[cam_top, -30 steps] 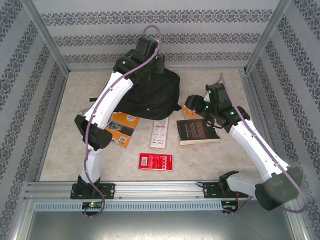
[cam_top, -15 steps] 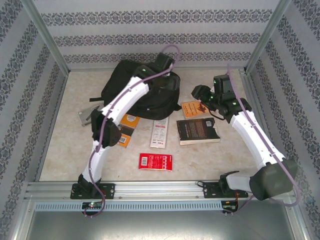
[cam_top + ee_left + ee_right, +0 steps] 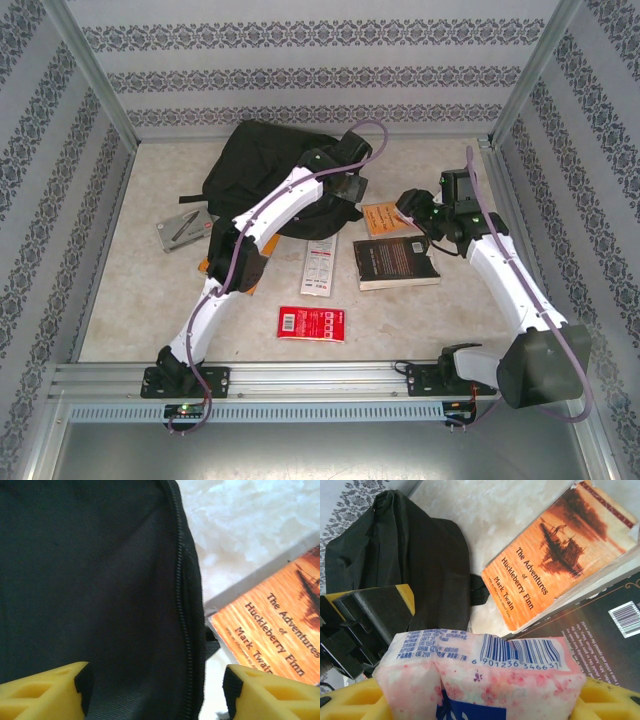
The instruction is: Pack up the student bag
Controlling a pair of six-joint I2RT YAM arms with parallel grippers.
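The student bag (image 3: 255, 165) is a black backpack lying at the back of the table. My left gripper (image 3: 346, 186) hovers open over the bag's right edge. In the left wrist view its yellow fingers (image 3: 45, 690) stand wide apart above the bag's fabric (image 3: 90, 580) and zipper, gripping nothing. My right gripper (image 3: 410, 206) is to the right of the bag, shut on a pink-and-white tissue pack (image 3: 480, 675) with a barcode. Past that pack the bag (image 3: 420, 560) and the left gripper (image 3: 375, 612) show.
An orange Huckleberry Finn book (image 3: 385, 217) lies between the bag and a dark-covered book (image 3: 395, 262). A white slim pack (image 3: 320, 265), a red pack (image 3: 311, 323), a grey flat case (image 3: 180, 230) and another orange book (image 3: 250, 268) lie nearer the front.
My left gripper let go and opened, and its arm swung from the bag's top to its right edge. The bag stayed in place. The right gripper drew slightly right with the tissue pack.
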